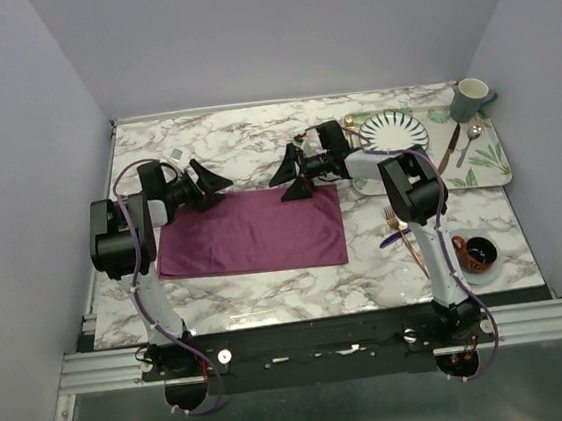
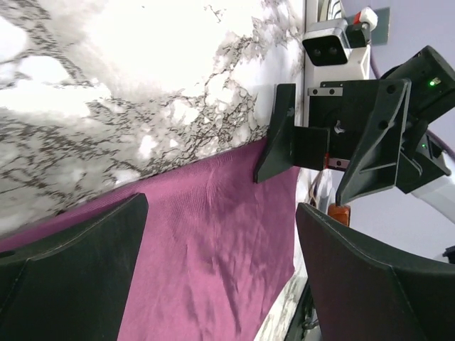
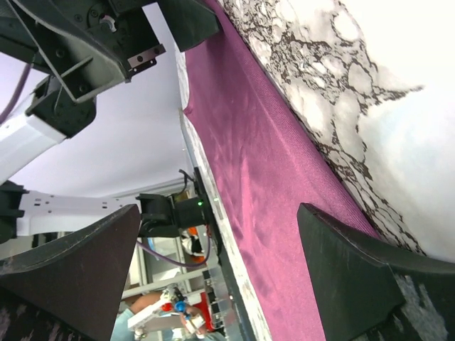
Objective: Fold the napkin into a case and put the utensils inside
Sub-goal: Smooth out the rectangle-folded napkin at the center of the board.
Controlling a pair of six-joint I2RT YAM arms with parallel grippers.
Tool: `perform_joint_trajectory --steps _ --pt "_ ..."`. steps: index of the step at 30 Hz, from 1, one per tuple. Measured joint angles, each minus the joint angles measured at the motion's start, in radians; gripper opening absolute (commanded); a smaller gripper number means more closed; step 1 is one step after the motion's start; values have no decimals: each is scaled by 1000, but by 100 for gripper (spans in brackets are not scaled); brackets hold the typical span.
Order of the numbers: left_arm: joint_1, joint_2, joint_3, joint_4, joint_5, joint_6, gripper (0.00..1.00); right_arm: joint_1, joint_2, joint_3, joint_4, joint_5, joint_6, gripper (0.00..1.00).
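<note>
See napkin (image 1: 251, 232) spread flat on tabletop (image 1: 253, 138), a touch toward 8 o'clock of centre. Reads as one purple rectangle, wider than deep, not yet a case.

Find left gripper (image 1: 214, 188) at napkin's 11 o'clock edge, jaws spread wide, nothing between them. Find right gripper (image 1: 288, 179) at napkin's 12-to-1 o'clock edge, jaws equally wide, also holding nothing. Note both pointing at each other along that far edge, low over the cloth; cannot tell contact from any view. Confirm in both wrist views: purple cloth between own fingers, marble just past the edge.

Spot fork (image 1: 394, 221) and knife (image 1: 393, 242) at 3 o'clock of napkin, apart from it, close together, partly hidden behind right arm.

Spot tray (image 1: 498, 166) at tabletop's 2 o'clock corner with plate (image 1: 393, 130) and spoon (image 1: 469, 140), mug (image 1: 470, 100) at its far corner. Spot small cup (image 1: 478, 252) at 4 o'clock.
</note>
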Motion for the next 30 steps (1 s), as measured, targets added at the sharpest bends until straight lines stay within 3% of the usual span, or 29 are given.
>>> perform_joint_trajectory --steps 15,30 --pt "205 16 -18 31 73 -11 99 -21 -6 -44 76 -15 77 100" --pt "255 21 -22 4 121 52 99 -36 -72 -128 45 -15 11 100"
